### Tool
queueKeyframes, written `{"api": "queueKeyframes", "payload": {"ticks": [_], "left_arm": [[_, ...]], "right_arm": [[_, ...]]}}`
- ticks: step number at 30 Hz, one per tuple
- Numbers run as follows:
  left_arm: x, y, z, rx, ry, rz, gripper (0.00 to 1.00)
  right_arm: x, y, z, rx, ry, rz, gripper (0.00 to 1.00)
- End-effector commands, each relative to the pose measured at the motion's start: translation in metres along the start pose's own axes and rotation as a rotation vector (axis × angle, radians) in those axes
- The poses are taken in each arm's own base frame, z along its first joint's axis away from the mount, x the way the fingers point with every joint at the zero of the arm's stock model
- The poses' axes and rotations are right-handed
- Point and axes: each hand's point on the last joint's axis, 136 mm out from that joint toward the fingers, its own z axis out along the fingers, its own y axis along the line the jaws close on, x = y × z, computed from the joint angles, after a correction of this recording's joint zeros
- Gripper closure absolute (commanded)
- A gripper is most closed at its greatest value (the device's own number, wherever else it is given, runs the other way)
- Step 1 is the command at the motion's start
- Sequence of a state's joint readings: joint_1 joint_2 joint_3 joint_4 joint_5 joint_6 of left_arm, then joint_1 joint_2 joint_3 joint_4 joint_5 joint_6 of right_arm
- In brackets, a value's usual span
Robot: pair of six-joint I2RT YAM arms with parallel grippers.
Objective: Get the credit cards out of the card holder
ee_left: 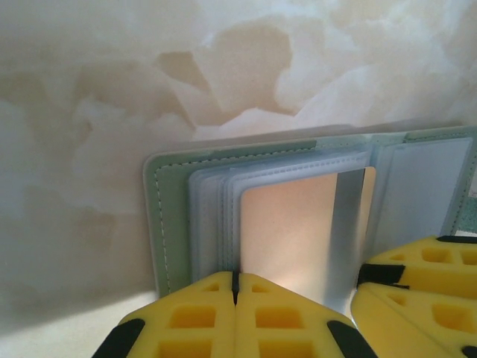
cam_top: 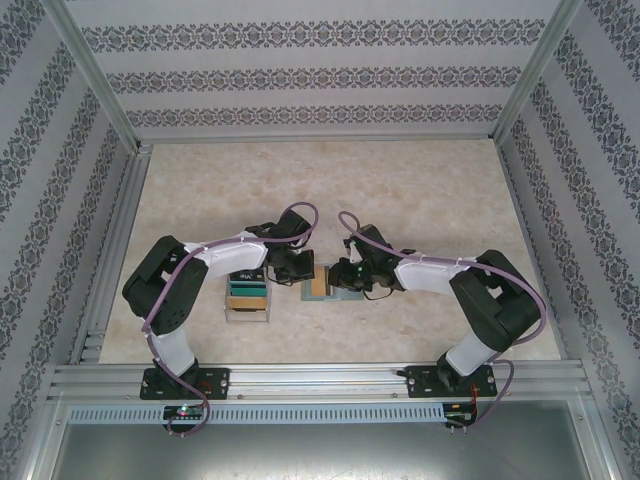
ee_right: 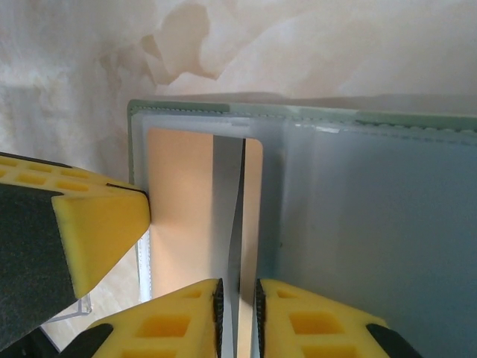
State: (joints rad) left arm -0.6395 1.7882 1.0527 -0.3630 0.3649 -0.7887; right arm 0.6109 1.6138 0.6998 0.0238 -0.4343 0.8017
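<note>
The sage-green card holder (cam_top: 326, 288) lies open on the table between both arms. Its clear sleeves (ee_left: 212, 216) hold a tan credit card (ee_left: 287, 224). My left gripper (ee_left: 235, 287) is shut, its yellow tips pressed together over the left part of the holder, with nothing seen between them. My right gripper (ee_right: 237, 298) is still slightly open and closing, over the tan card's dark stripe. The green cover edge (ee_right: 186, 109) runs behind. From above, the left gripper (cam_top: 298, 268) and the right gripper (cam_top: 345, 275) flank the holder.
A clear plastic tray (cam_top: 247, 297) of staggered coloured cards stands just left of the holder, under the left arm. The marbled table (cam_top: 400, 190) is bare farther back. Patterned walls enclose three sides, and an aluminium rail (cam_top: 320, 378) runs along the near edge.
</note>
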Motion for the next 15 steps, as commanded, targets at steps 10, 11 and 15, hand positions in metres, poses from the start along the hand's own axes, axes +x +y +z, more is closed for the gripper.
{"api": "queueKeyframes", "payload": {"ticks": [10,11,15], "left_arm": [[0.0138,0.0166,0.0078,-0.085,0.051,0.011,0.98],[0.0135,0.0173,0.0076,-0.088,0.050,0.011,0.98],[0.0139,0.0190,0.0080,-0.098,0.049,0.011,0.99]], "right_arm": [[0.0011,-0.0053,0.0037,-0.036,0.011,0.033,0.83],[0.0003,-0.0058,0.0026,-0.036,0.007,0.034,0.86],[0.0016,-0.0086,0.0009,-0.036,0.008,0.039,1.00]]}}
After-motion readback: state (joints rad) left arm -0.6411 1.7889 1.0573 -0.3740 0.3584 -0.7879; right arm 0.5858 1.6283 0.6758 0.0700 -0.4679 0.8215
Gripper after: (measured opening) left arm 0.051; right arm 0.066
